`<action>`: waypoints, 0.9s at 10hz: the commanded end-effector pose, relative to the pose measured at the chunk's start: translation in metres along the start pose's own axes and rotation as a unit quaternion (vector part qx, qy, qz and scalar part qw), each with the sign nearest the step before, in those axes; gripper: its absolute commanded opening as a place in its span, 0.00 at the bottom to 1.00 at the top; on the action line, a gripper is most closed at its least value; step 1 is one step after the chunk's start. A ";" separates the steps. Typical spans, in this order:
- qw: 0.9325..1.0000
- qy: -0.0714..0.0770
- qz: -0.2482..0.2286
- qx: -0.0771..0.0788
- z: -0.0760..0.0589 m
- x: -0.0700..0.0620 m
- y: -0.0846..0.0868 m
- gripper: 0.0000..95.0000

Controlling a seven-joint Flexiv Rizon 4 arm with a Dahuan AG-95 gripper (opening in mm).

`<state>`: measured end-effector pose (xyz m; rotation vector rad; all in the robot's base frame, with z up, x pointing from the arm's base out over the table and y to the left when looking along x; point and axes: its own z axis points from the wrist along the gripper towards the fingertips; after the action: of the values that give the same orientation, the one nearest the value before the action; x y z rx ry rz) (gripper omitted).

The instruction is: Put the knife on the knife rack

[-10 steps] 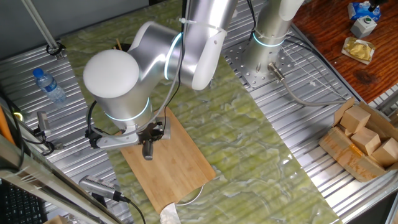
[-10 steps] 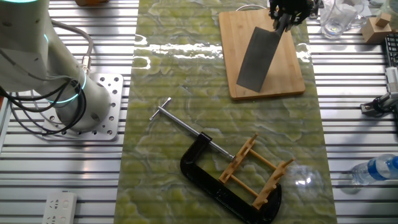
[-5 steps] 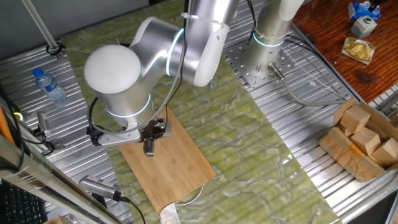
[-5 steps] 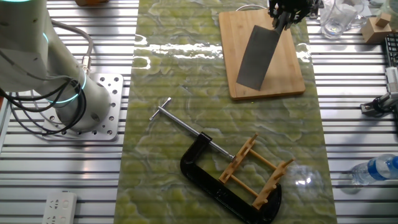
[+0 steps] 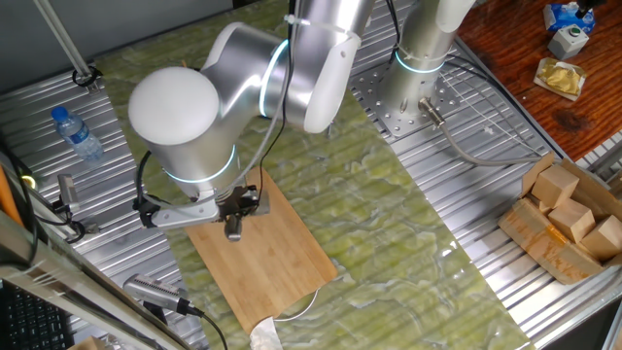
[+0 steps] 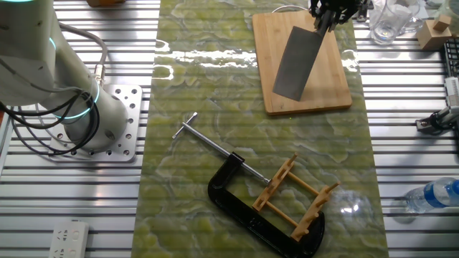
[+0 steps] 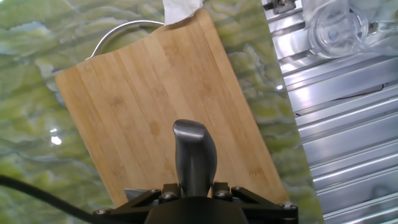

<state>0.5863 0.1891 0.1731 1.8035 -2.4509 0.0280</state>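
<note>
Over cutting board: gripper holds knife | C-clamp around knife rack

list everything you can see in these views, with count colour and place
knife: 1, grey blade, over the board, handle in the tool
board: 1, light bamboo, far end of the green mat
rack: 1, light wood, near end of the mat, inside the clamp
clamp: 1, black with steel screw, around the rack
bottle: 1, clear with blue cap, on the metal table beside the mat
glass: 1, clear, on the metal table beside the board
wood blocks: several, tan, in a box at the table edge
arm: 1, silver
tool: 1, black, shut on the knife handle
</note>
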 end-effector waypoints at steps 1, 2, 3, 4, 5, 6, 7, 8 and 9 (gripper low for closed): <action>1.000 0.000 0.002 0.000 -0.009 -0.002 0.004 0.00; 1.000 -0.001 0.002 0.000 -0.012 -0.002 0.005 0.00; 1.000 -0.001 0.003 0.000 -0.015 -0.002 0.007 0.00; 1.000 -0.001 0.004 0.000 -0.016 -0.002 0.008 0.00; 1.000 -0.003 0.003 0.000 -0.016 -0.002 0.008 0.00; 1.000 -0.003 0.003 0.000 -0.017 -0.002 0.008 0.00; 1.000 -0.003 0.002 0.000 -0.019 -0.003 0.009 0.00; 1.000 -0.002 0.001 0.000 -0.020 -0.003 0.010 0.00; 1.000 -0.003 0.001 0.000 -0.022 -0.003 0.011 0.00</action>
<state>0.5777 0.1972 0.1962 1.8022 -2.4577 0.0253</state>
